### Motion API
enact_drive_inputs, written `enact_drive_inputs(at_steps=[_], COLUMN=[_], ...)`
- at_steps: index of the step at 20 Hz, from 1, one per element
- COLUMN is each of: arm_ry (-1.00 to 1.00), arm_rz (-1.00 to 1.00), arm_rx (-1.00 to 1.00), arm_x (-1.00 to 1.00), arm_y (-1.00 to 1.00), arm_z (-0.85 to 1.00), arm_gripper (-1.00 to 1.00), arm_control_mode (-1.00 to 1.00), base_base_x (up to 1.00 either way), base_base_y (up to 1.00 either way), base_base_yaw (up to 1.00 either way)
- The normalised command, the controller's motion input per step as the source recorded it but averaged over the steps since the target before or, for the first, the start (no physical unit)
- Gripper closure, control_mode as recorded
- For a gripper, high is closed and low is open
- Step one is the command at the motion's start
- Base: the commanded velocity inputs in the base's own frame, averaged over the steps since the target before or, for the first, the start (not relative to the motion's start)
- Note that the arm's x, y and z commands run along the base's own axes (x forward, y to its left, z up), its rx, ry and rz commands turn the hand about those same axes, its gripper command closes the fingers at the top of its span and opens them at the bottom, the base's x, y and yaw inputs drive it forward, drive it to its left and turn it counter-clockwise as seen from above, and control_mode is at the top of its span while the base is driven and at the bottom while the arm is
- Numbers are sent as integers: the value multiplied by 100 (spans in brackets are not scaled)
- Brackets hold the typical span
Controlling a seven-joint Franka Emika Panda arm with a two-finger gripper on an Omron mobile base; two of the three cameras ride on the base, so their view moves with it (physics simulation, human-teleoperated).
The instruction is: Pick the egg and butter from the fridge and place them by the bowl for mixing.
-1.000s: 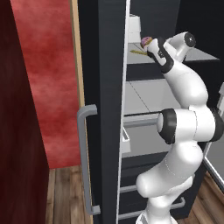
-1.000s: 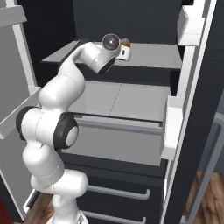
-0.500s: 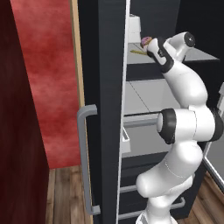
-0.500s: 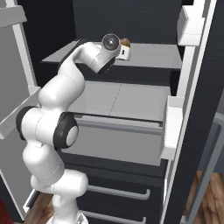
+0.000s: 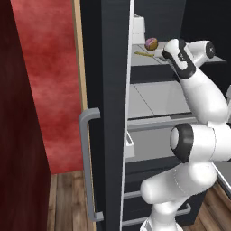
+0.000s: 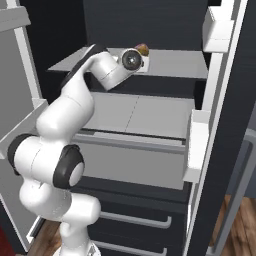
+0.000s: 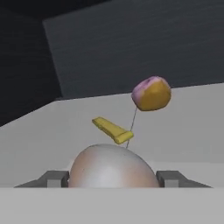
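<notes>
Egg [image 7: 113, 166] sits right between the gripper [image 7: 113, 178] fingertips [image 7: 54, 178] in the hand view, pale pinkish-grey, big and close, one tip at each flank. Jaws look drawn in against its sides, so pinching the egg; can't tell if it's off the shelf [image 7: 183, 131] or resting on it.

Just beyond the egg, straight ahead of the gripper: butter [image 7: 113, 130], thin yellow stick lying flat on the shelf, angled, apart from the egg. Further ahead and a bit to the right in that view: a round pink-and-orange lump [image 7: 151, 93], also on the shelf, apart from the butter. A thin dark line runs on the shelf between the lump and the egg, passing the butter's end.

Left base view: the lump [image 5: 151, 43] and butter [image 5: 144, 53] show on the upper fridge [image 5: 108, 113] shelf [image 5: 149, 58], w/ the arm's wrist just to their right; gripper itself hidden by the arm there. Right base view: arm reaches up to the same shelf [image 6: 175, 62], hand at its front-middle part, a bit of brownish-pink lump [image 6: 143, 49] peeking just past the wrist.

Below the gripper: a wider grey shelf [image 6: 140, 112], then grey drawers w/ bar pulls [image 6: 132, 220]. Fridge door stands open, long grey handle [image 5: 88, 167] on it in the left base view; door bins [image 6: 197, 145] to the right in the right base view. Red wall [image 5: 49, 81] and wood floor [image 5: 67, 198] left of the fridge.
</notes>
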Motion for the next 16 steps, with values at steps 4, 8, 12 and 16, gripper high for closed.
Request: enact_drive_inputs(at_steps=[4,8,12,16], arm_ry=[-1,6,8,4], arm_rz=[0,0,0,0], arm_rx=[-13,-14,-10,-6], arm_x=[-71,-62,-68,-74], arm_y=[-4,0,-4,0], arm_z=[2,10,14,1], arm_gripper=[100,100,100,100], arm_control_mode=[-100,-100,-100,-100], base_base_x=[0,0,0,0], base_base_y=[0,0,0,0], base_base_yaw=[0,0,0,0])
